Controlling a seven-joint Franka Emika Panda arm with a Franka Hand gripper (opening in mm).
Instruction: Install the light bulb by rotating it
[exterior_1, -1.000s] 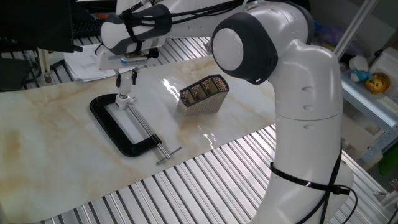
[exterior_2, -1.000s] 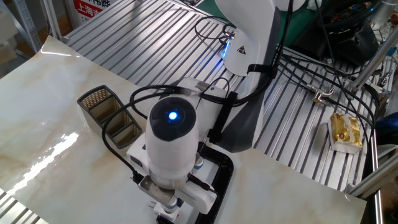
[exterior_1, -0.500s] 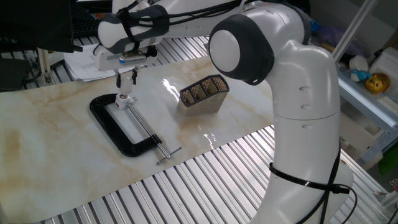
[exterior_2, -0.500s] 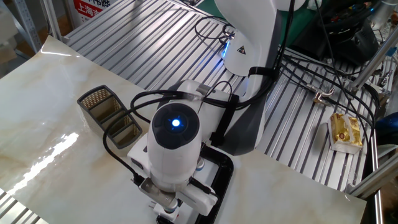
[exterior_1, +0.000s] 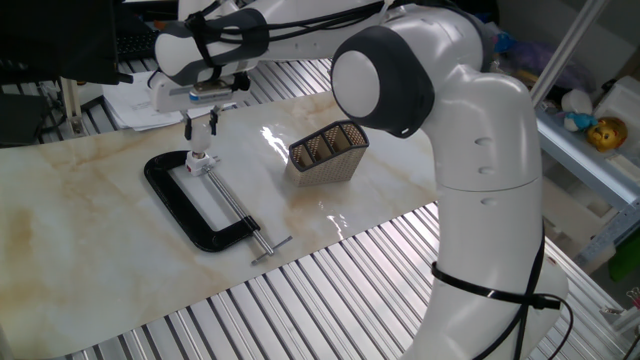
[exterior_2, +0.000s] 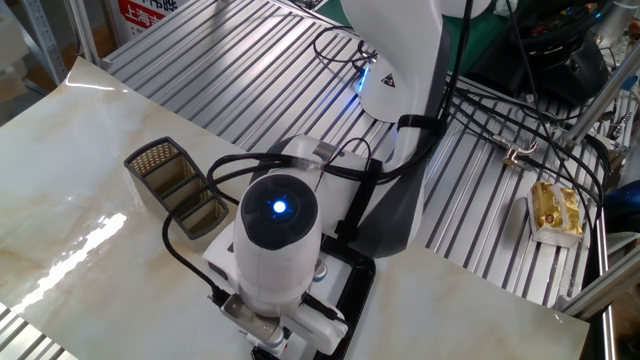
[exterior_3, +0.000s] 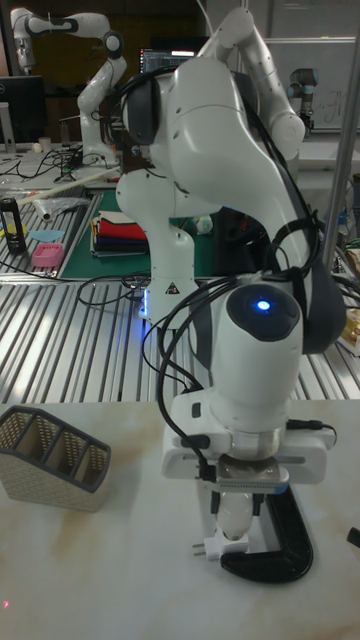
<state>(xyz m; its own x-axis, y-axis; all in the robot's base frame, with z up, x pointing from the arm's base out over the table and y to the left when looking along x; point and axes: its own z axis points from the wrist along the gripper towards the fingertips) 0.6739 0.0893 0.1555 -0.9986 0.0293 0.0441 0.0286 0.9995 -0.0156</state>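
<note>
Even, bright overhead light; white glare streaks the marble tabletop (exterior_1: 90, 230) beside the mesh basket (exterior_1: 328, 152). The tall view's background is dim.

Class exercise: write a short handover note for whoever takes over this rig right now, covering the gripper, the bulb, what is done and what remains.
Gripper: pointing down, shut on the light bulb.
Bulb: held upright over the socket, which is fixed at the near end of the black C-clamp. Whether it is fully seated cannot be told.
Mesh basket: apart, untouched.
Done: bulb brought to socket.
Left: finish rotating, release, withdraw.
</note>
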